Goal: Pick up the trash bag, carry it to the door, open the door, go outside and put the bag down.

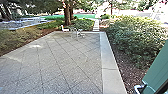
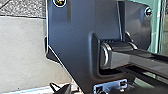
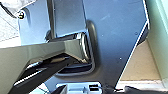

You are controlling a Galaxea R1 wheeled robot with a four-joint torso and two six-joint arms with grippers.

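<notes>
Outdoors, at a paved yard. Paving [image 1: 57, 62] runs forward from the robot, jointed in a diagonal grid, with bright sun patches toward its left edge. 1 pale concrete strip [image 1: 108, 65] borders the right edge and reaches the far right corner. Near the far edge: light, thin-legged furniture [image 1: 75, 33], kind uncertain, and 1 white seat-like item [image 1: 65, 29] just to its left.

Beyond: tree trunk [image 1: 67, 15], low shrubs [image 1: 83, 24], a narrow pale path [image 1: 96, 25], a band of green [image 1: 85, 16]. Right of the strip, brown mulch [image 1: 117, 56], then 1 large bush [image 1: 137, 35]. More planting [image 1: 15, 40] along the left.

Close by, lower right in the head view: 1 green panel [image 1: 158, 67], tilted in the wide-angle view, a bent metal fitting [image 1: 138, 87] beside its lower end.

Right wrist view: a pale, dark-edged shape [image 3: 12, 6] near a corner of the robot's plate; cannot tell if it is the bag. Bag's place: cannot tell.

Jaws, both arms: cannot tell how far apart, nor whether anything is held.
</notes>
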